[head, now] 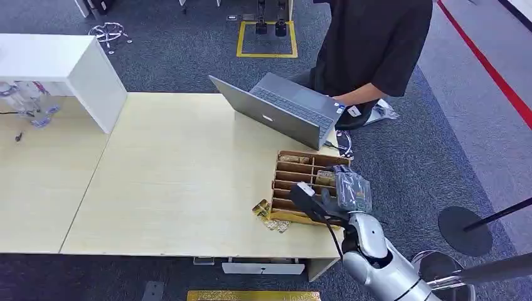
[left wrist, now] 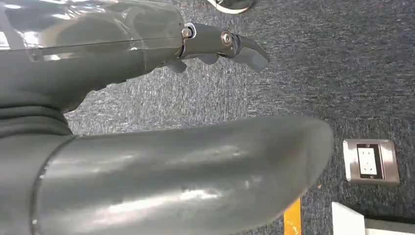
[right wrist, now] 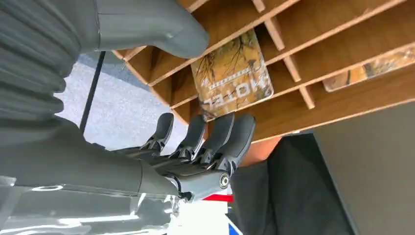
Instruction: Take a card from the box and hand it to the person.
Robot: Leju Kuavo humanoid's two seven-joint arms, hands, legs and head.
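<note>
Card (right wrist: 232,73) sits in the box (head: 301,182) at the bench's right edge; our right hand (right wrist: 195,147), open and empty, should close squarely on it.

Lighting: bright, even, from overhead; shadows soft and short on the bench (head: 169,182). Glare: pale sheen on the left hand (left wrist: 161,181) thumb and on its clear wrist cover; white blown-out patch beside the right hand (right wrist: 195,152). Focus: head view sharp overall; wrist views soft on nearest grey casings. Carpet (left wrist: 313,73) grain crisp.
</note>
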